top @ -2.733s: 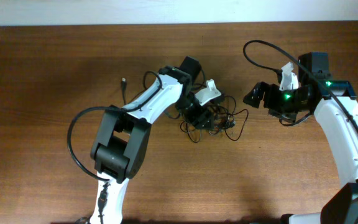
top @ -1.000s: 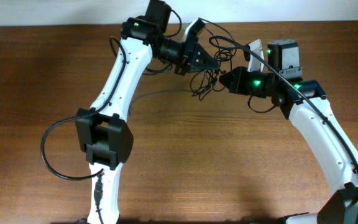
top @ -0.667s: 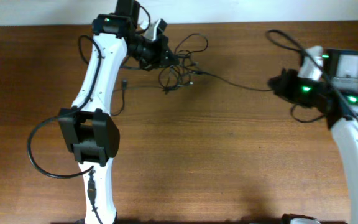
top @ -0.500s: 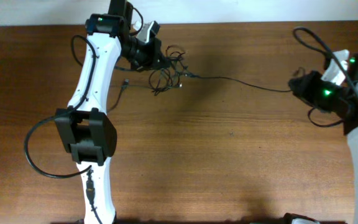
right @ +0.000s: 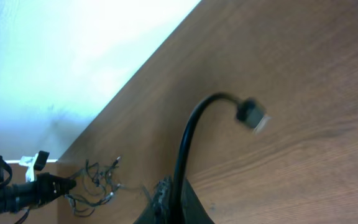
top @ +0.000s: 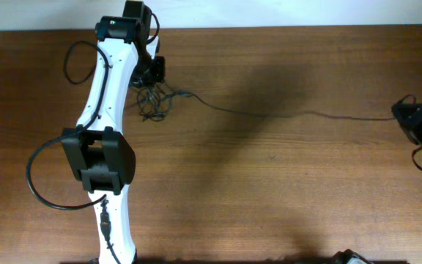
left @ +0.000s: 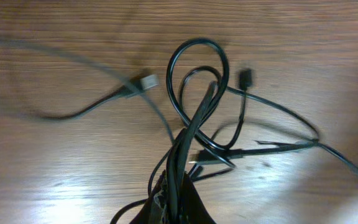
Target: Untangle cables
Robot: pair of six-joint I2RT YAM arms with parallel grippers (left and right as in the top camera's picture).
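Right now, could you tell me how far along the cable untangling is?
Looks done: one strand stretches across the table, drawn out from the clump. In hand: the right fingers grip that strand near its plug, and the left fingers clamp the clump's bundle. Left: the clump is still several crossed loops and loose plug ends.

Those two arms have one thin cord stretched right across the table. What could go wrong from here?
The cord runs nearly straight from the clump at the left hand to the right hand; a hard pull could cinch the loops tighter instead of freeing them. The right hand grips close to the plug, so the short tail might slip out.
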